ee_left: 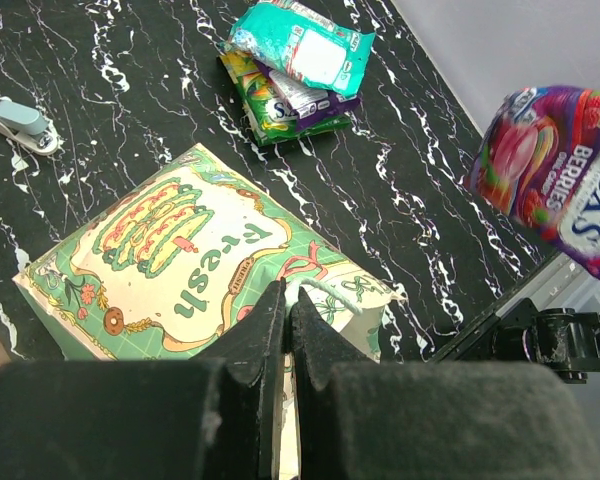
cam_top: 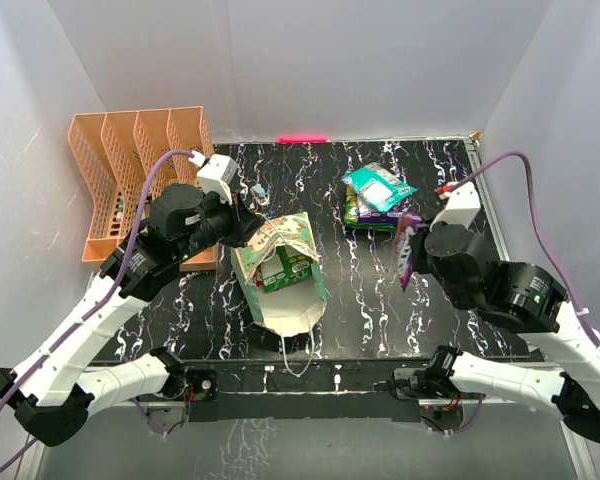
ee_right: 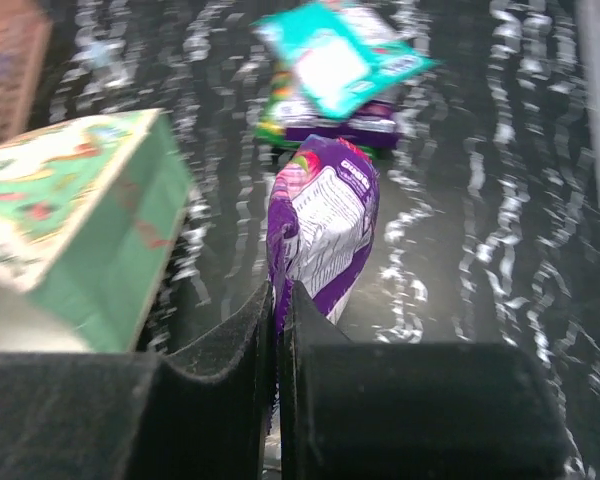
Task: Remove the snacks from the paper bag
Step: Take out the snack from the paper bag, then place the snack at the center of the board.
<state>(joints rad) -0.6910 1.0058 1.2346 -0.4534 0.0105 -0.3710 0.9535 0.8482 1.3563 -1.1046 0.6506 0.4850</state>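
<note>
The paper bag [cam_top: 296, 236] stands tilted at the table's middle, its mouth turned toward the near edge. A green-and-white snack packet [cam_top: 283, 269] shows inside it. My left gripper [ee_left: 288, 296] is shut on a string handle of the bag. To the bag's right, my right gripper [ee_right: 282, 296] is shut on the edge of a purple packet [ee_right: 325, 222] that hangs above the table [cam_top: 360, 300]. That packet [ee_left: 565, 175] also shows in the left wrist view. A teal packet [cam_top: 378, 186] tops a pile of snacks [ee_left: 290, 95] at the back right.
An orange slotted file rack [cam_top: 130, 165] stands at the back left. A small grey object [ee_left: 20, 126] lies behind the bag. White walls close the table's back and sides, and a metal rail [cam_top: 310, 380] runs along the near edge.
</note>
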